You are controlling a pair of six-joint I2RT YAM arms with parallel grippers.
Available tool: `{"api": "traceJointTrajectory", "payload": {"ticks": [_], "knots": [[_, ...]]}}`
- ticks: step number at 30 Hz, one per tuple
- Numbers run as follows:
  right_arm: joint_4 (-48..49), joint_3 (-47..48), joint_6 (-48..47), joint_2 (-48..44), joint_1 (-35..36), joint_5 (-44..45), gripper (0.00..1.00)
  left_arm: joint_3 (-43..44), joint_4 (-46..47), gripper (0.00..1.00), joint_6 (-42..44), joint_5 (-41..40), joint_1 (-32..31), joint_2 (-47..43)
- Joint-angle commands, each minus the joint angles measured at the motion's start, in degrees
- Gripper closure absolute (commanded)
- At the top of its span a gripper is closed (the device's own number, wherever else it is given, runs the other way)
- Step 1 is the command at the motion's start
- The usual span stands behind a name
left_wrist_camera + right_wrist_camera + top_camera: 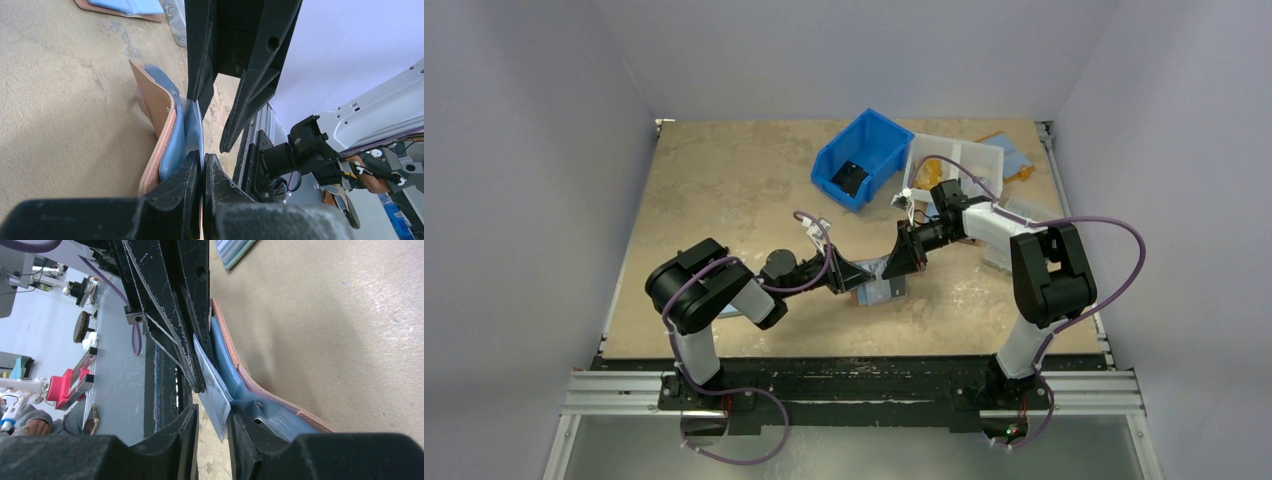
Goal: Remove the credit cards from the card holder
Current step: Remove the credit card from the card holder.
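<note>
The left fingers (196, 172) are pinched shut on the edge of a pale card (214, 390) that stands out of the card holder (157, 107). The holder is held open above the worktop (325, 315), just beside both sets of fingertips. The right fingers (186, 426) stand part-open astride that card, not clamped

Salmon-brown, blue-lined card holder (156, 107)
</note>
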Motion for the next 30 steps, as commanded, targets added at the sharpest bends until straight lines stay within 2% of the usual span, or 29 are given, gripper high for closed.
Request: {"api": "traceJointTrajectory", "payload": {"ticks": [1,6,16,22,30], "knots": [[0.17,1.39,0.45,-0.25,0.5,-3.04,0.67,-0.29,7.55,1.0,-0.78,-1.49,-0.01,-0.45],[-0.11,1.31,0.32,-0.24,0.5,-3.86,0.72,-0.92,6.73,1.0,-1.29,-2.29,0.41,-0.17],[-0.2,1.3,0.33,-0.31,0.5,-3.27,0.94,-0.99,1.88,0.91,-1.3,-3.15,0.95,-2.15],[-0.11,1.39,0.34,-0.14,0.45,-2.75,0.97,-0.02,-2.46,0.8,-0.67,-1.32,1.2,-3.48],[0.11,1.39,0.32,-0.07,0.5,-2.47,0.97,-0.02,-3.04,0.76,-1.19,0.6,1.33,-3.99]]}}
